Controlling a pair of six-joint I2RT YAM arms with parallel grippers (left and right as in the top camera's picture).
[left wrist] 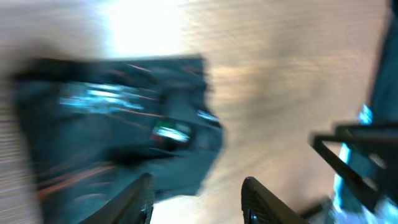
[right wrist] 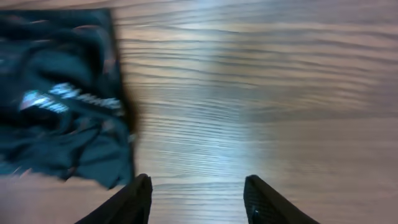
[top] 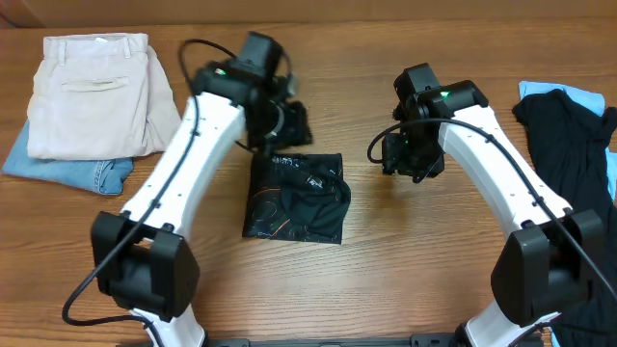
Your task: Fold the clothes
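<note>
The black sports shirt (top: 295, 198) with thin orange lines and white logos lies folded into a small rectangle at the table's middle. It also shows blurred in the left wrist view (left wrist: 118, 124) and at the upper left of the right wrist view (right wrist: 59, 93). My left gripper (top: 280, 120) hangs above the shirt's far edge; its fingers (left wrist: 196, 199) are open and empty. My right gripper (top: 405, 154) is to the right of the shirt over bare wood; its fingers (right wrist: 198, 199) are open and empty.
Beige trousers (top: 92, 92) lie folded on blue jeans (top: 67, 172) at the far left. A dark garment (top: 569, 145) on a light blue one (top: 564, 93) lies at the right edge. The table (top: 405, 251) is brown wood.
</note>
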